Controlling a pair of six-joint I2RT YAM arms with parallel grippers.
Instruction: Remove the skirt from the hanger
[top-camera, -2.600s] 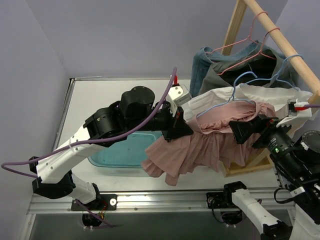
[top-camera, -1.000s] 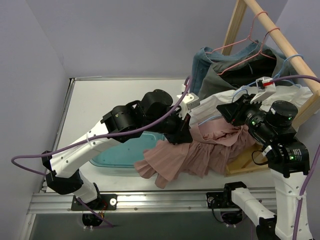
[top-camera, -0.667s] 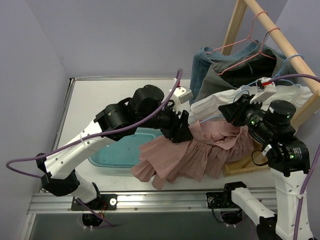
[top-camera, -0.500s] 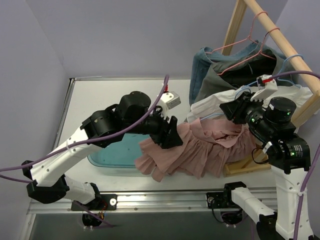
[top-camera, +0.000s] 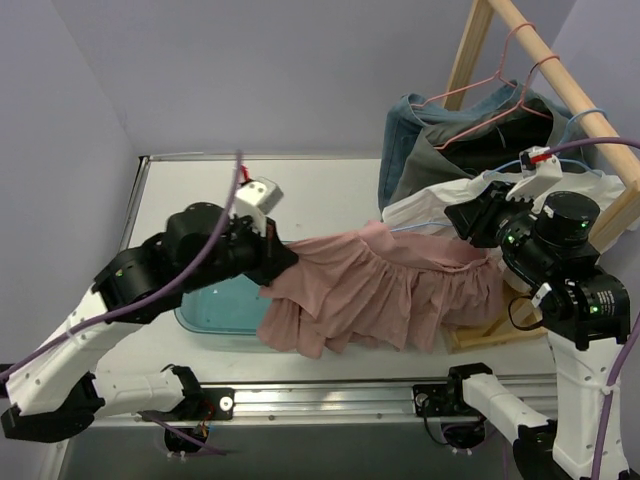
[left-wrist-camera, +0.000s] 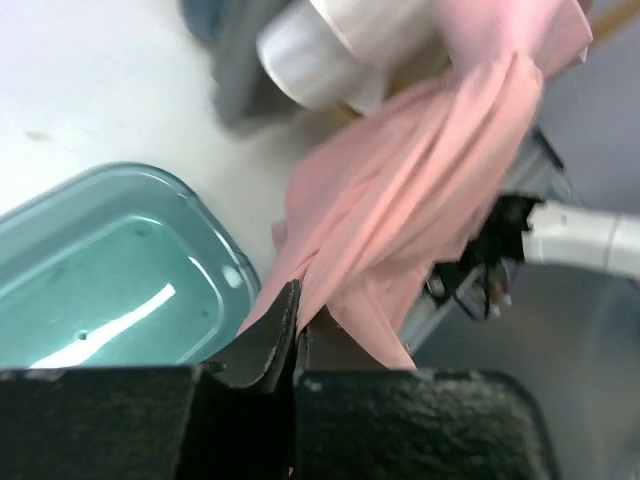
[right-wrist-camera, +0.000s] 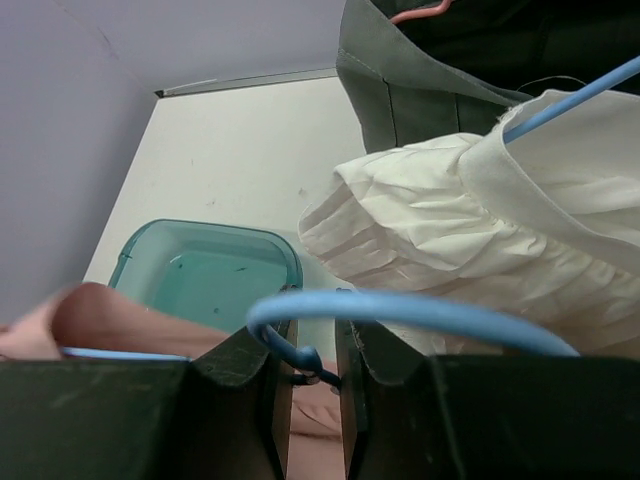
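Both claws clamped: left claw (left-wrist-camera: 297, 312) pinching pink skirt (top-camera: 385, 285) edge, right claw (right-wrist-camera: 312, 348) on blue hanger (right-wrist-camera: 400, 312). Pull skirt steadily leftward, hold hanger rigid.

Counts from this moment:
- Arms: 2, left arm (top-camera: 130, 290) and right arm (top-camera: 580, 290).
- Pincers: 2, left pincer (left-wrist-camera: 298, 320) and right pincer (right-wrist-camera: 310, 345).
- Pink skirt (top-camera: 380, 285): 1.
- Teal tub (top-camera: 215, 310): 1.
- Table (top-camera: 200, 190): 1.
- Wooden rack (top-camera: 470, 50): 1.
- Wire hangers: 4 that I can make out, namely first pink hanger (top-camera: 501, 62), second pink hanger (top-camera: 527, 78), upper blue hanger (top-camera: 590, 115) and lower blue hanger (right-wrist-camera: 400, 310).
- Other garments on the rack: 3, denim piece (top-camera: 400, 125), grey-green piece (top-camera: 450, 150) and cream piece (top-camera: 440, 200).
- Purple cables: 2, left cable (top-camera: 238, 190) and right cable (top-camera: 600, 145).
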